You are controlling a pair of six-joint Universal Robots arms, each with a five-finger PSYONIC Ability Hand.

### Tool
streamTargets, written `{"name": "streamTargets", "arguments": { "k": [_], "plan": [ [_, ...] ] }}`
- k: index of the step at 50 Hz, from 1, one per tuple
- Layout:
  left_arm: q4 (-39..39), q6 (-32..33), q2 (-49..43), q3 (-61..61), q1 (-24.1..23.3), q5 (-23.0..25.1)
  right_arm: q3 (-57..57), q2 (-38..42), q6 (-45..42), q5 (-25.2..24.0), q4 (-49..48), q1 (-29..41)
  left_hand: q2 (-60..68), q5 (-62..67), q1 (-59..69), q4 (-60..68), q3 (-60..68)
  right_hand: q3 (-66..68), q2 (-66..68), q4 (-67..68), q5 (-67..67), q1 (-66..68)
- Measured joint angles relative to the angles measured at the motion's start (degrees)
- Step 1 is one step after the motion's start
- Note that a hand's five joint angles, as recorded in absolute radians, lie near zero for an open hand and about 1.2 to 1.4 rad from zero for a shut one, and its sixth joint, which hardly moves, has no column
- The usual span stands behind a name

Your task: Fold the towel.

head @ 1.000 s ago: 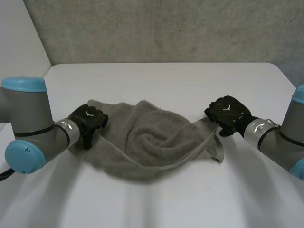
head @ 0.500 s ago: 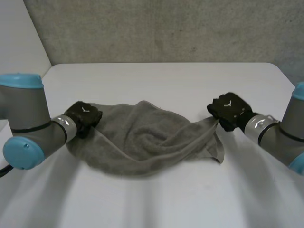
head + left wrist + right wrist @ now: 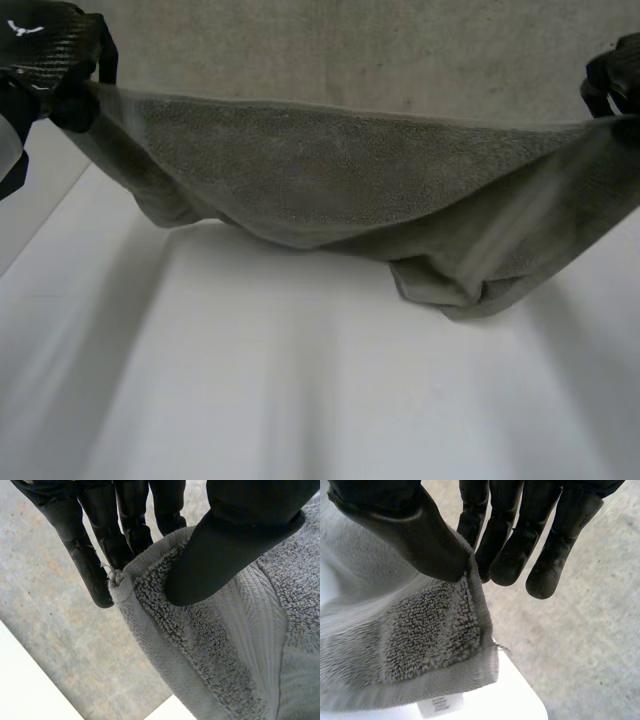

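The towel (image 3: pixel 330 180) is terry cloth: soft, limp and light, with no stiffness of its own, so it takes whatever shape my grip gives it. The pile is rough enough not to slip from a pinch. The hemmed corners are the places to hold it, since a hold anywhere else lets the cloth bunch and sag.

My left robot hand (image 3: pixel 45 60) has its thumb pressed onto one top corner, clamping the hem against nearly straight fingers. My right robot hand (image 3: pixel 615 80) pinches the opposite corner the same way, thumb against fingers, with a small white label (image 3: pixel 440 705) hanging from the hem below the grip.

A second ago the towel lay crumpled on the counter (image 3: pixel 250 400) with my hands low at its two ends. Now both hands are raised and spread wide, and the towel hangs stretched between them above the counter. The top edge runs nearly straight, but the lower part droops and is gathered in a lump toward my right side. I cannot tell whether that lump touches the counter. I judge it needs spreading flat before any clean fold.
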Motion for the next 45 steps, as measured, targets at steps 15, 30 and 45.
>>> {"name": "streamTargets", "arguments": {
  "k": [15,30,45],
  "plan": [
    [-0.1,0.9,-20.1,-1.0,-0.2,-0.2,-4.3,21.4,-16.4,4.9,12.0,8.1,0.0,0.0,0.0,0.0,0.0,0.0,0.0,0.0,0.2,0.0],
    [23.5,-1.8,-35.5,29.6,-4.9,-2.2,-28.5,35.3,-8.2,19.2,-30.3,19.0,0.0,0.0,0.0,0.0,0.0,0.0,0.0,0.0,0.2,0.0],
    [39.9,-5.8,-29.1,18.4,-2.7,-8.1,-8.4,21.5,1.8,13.5,-40.7,18.2,0.0,0.3,0.0,0.0,0.0,0.0,0.0,0.0,0.3,0.0]
  ]
}}
